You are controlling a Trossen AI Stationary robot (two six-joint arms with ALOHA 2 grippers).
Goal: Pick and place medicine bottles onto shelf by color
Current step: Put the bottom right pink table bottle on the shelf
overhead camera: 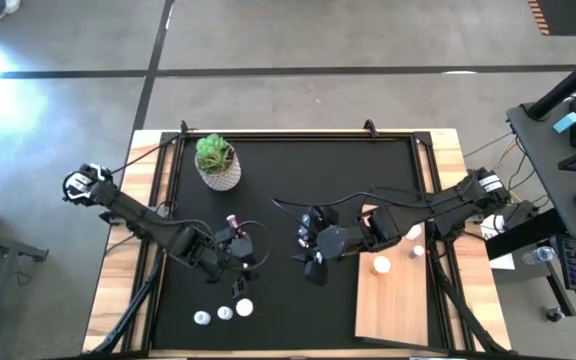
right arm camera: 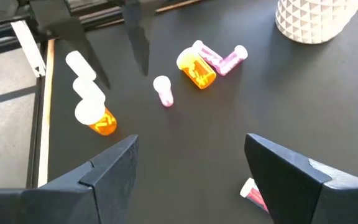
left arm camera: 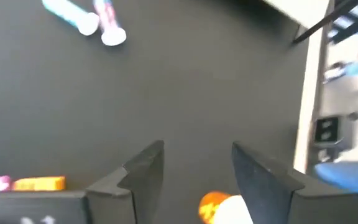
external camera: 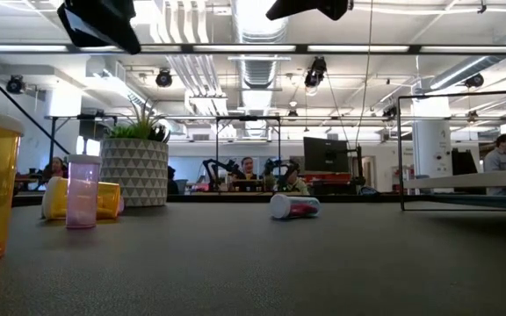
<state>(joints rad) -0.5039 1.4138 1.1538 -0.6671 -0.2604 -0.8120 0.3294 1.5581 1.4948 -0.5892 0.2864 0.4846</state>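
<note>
Left tool (overhead camera: 236,262), dark and two-fingered, poised over the black mat (overhead camera: 288,170) in the near-left part of the bench, fingers parted about halfway with nothing between them; in the left wrist view (left arm camera: 194,171), open mat in the gap and an amber-orange, white-capped pill bottle (left arm camera: 219,208) just at the tips, untouched as far as can be told. Near that tool on the mat: a small pink bottle (overhead camera: 232,219) toward the plant, and three white-capped bottles (overhead camera: 224,313) in a short row by the near edge. Right tool (overhead camera: 311,256), dark and two-fingered, over the mat's middle beside the pale wooden shelf board (overhead camera: 393,305), fingers set wide apart and empty, seen likewise in the right wrist view (right arm camera: 191,165). Ahead of it in that view: a lying amber-orange bottle (right arm camera: 197,69) touching two lying pink bottles (right arm camera: 221,58), a small white-capped pink bottle (right arm camera: 163,89) apart from them, and another pink bottle (right arm camera: 252,192) close by one finger. On the shelf board, a white-capped bottle (overhead camera: 380,265), with more small bottles (overhead camera: 414,233) at its far end. Farther back on the mat, a green potted plant in a white patterned pot (overhead camera: 217,163).
</note>
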